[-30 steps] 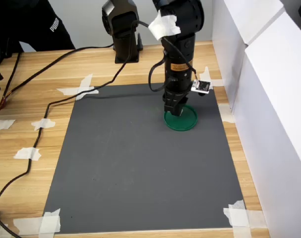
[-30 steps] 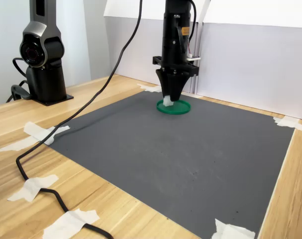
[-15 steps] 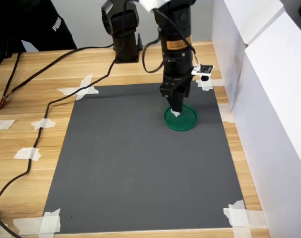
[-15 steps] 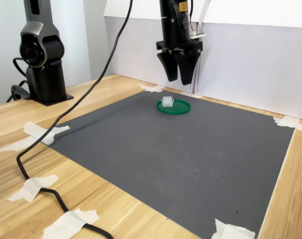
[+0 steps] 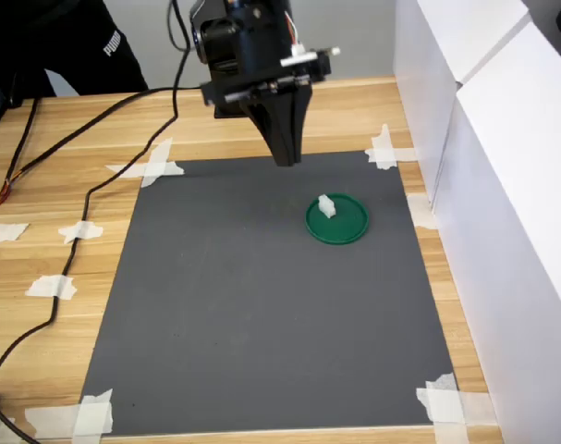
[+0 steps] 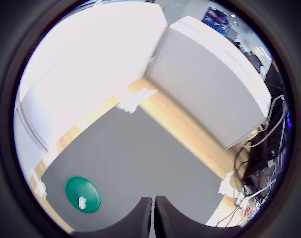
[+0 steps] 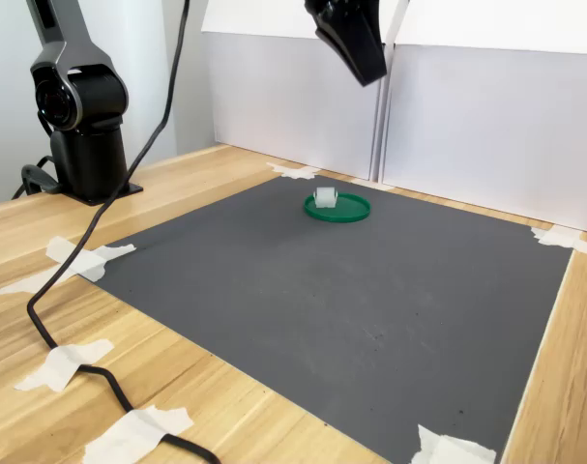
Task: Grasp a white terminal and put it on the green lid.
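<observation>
In the first exterior view, reading left to right: a black cable (image 5: 104,185) trails over the wooden table (image 5: 49,231) beside the taped-down dark mat (image 5: 252,305). The gripper (image 5: 285,153) hangs high above the mat's far edge, jaws closed to a thin slit in the wrist view and holding nothing. This suggests release is complete. The white terminal (image 5: 326,205), a tiny pale blocky piece, rests on the green lid (image 5: 340,227), near the rim toward the first exterior view's left. White panels (image 5: 502,185) wall the right side.
</observation>
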